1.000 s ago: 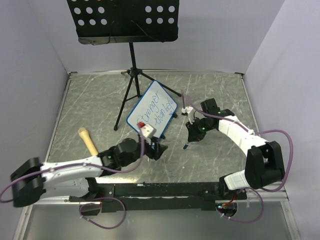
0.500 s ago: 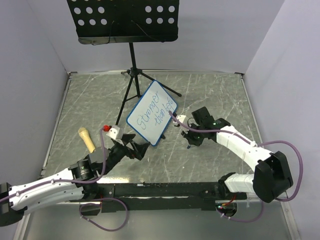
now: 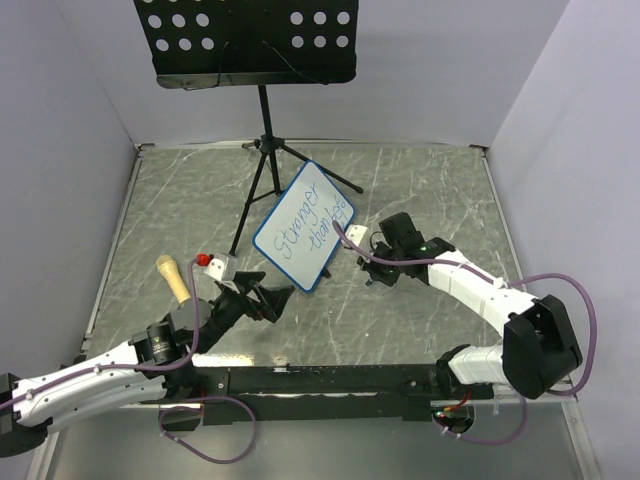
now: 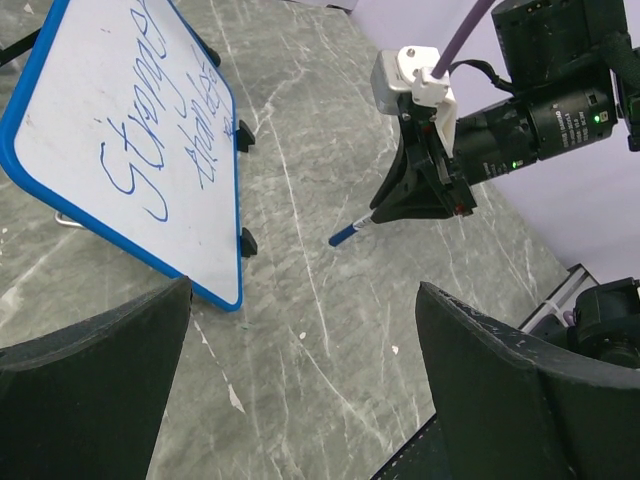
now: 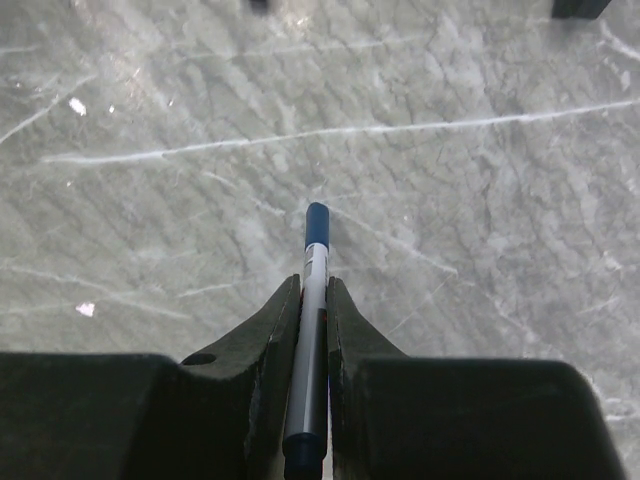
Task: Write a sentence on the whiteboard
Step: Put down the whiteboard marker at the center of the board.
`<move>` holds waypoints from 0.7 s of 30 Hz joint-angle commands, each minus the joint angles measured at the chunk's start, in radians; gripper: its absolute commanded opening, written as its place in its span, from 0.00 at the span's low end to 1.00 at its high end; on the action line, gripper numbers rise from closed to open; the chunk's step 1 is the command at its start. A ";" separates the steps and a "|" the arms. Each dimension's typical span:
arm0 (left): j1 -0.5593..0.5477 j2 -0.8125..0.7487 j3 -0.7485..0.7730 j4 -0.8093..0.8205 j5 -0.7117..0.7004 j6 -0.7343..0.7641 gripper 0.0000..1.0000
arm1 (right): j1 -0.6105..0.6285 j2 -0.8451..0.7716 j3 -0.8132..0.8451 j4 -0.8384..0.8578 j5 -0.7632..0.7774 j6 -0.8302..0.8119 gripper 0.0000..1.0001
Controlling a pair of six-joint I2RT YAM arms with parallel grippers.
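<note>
The whiteboard (image 3: 305,225), blue-framed, stands tilted on small black feet in the middle of the table; it also shows in the left wrist view (image 4: 110,130). The sentence (image 3: 308,226) is in thin blue lettering on two slanted lines, reading "Stronger than before" (image 4: 165,125). My right gripper (image 3: 378,268) is shut on a blue-capped marker (image 5: 315,265), just right of the board's lower right edge, with the marker tip (image 4: 345,236) pointing down close above the table. My left gripper (image 3: 272,298) is open and empty, just left of the board's lower corner, not touching it.
A black perforated music-stand tray (image 3: 245,40) on a tripod (image 3: 262,165) stands behind the board. A beige cylindrical object (image 3: 175,278) lies at the left, by my left arm. Grey walls close in the marbled table (image 3: 440,190).
My left arm has drawn back left from the board's lower corner. My right gripper has turned with the marker, still by the board's right edge.
</note>
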 commanded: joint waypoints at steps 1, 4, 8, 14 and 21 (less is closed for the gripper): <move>0.002 -0.018 -0.001 0.005 -0.001 -0.011 0.97 | 0.005 0.088 -0.036 -0.095 0.016 -0.002 0.00; 0.002 -0.028 -0.005 0.002 0.003 -0.017 0.97 | 0.004 0.115 -0.027 -0.106 0.001 -0.002 0.00; 0.002 -0.047 -0.010 -0.001 0.005 -0.018 0.97 | 0.004 0.149 -0.005 -0.119 -0.010 -0.002 0.00; 0.002 -0.059 -0.011 -0.010 0.014 -0.021 0.97 | 0.002 0.209 0.041 -0.144 -0.025 -0.005 0.00; 0.002 -0.065 -0.010 -0.007 0.017 -0.023 0.97 | -0.053 0.120 0.051 -0.135 -0.106 -0.004 0.00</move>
